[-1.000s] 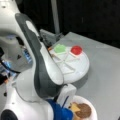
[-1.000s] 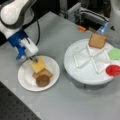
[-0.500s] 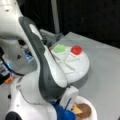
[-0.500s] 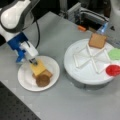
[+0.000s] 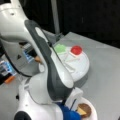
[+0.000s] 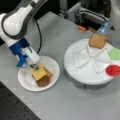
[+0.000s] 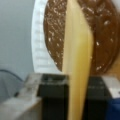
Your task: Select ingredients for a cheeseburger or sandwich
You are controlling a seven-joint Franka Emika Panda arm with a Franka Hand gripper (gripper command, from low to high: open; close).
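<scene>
Yellow cheese square (image 7: 76,65) fills the middle of the wrist view, seen edge-on and held upright between the two dark fingers (image 7: 51,100) of the gripper (image 6: 33,65), which are closed on its lower edge. Behind it lies the dark-brown round patty (image 7: 102,32) on the small white plate (image 7: 37,50). In a front view the cheese sits at the lower left of the frame, partly over the patty and a tan toast slice (image 6: 48,73), with the gripper touching its upper left corner. A second toast slice (image 6: 97,40) rests on the divided white tray (image 6: 82,72) at the right of that frame, alongside the green lettuce leaf (image 6: 115,53) and the red tomato disc (image 6: 113,70). The cheese looks thin, light and fairly stiff, likely smooth enough to slip. A pinch across its thin edge, as here, seems the only workable hold, since it lies too flat to grasp from above. The patty appears thicker and easier to pinch by its rim.
</scene>
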